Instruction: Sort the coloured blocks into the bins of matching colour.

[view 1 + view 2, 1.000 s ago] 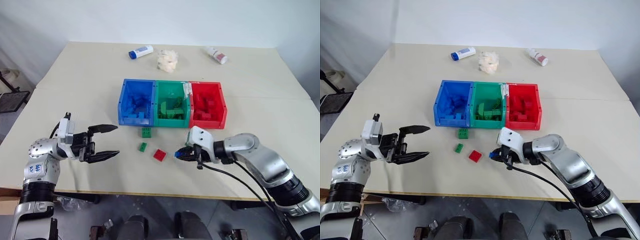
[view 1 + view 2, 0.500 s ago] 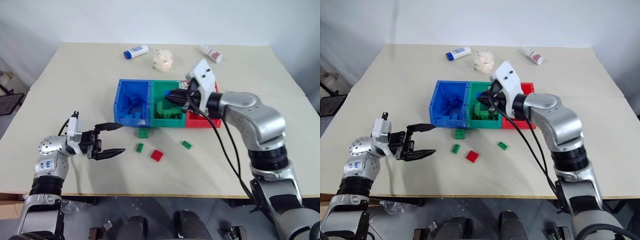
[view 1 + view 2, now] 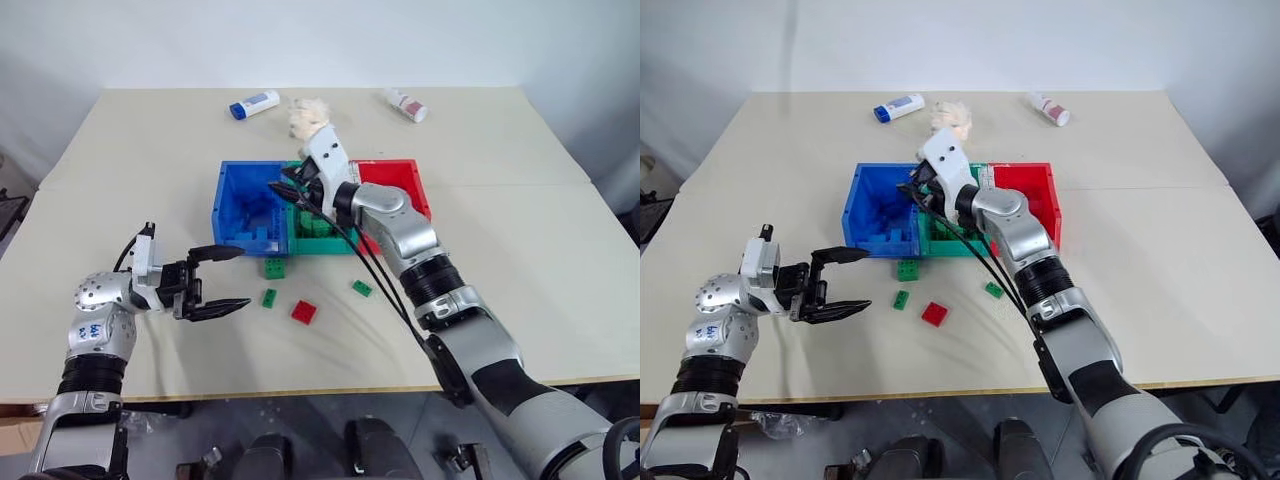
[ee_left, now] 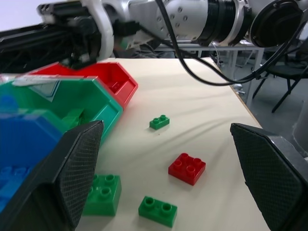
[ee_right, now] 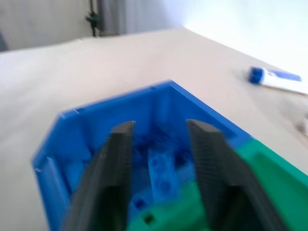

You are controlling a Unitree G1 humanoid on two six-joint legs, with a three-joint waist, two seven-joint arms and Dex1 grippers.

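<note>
As my right pincer (image 5: pixel 158 159) is hanging spread over the blue bin (image 3: pixel 232 196), a blue block (image 5: pixel 160 169) is dropping between its fingers, and I'm risking it bouncing off the rim into the green bin (image 3: pixel 318 232) alongside.
</note>
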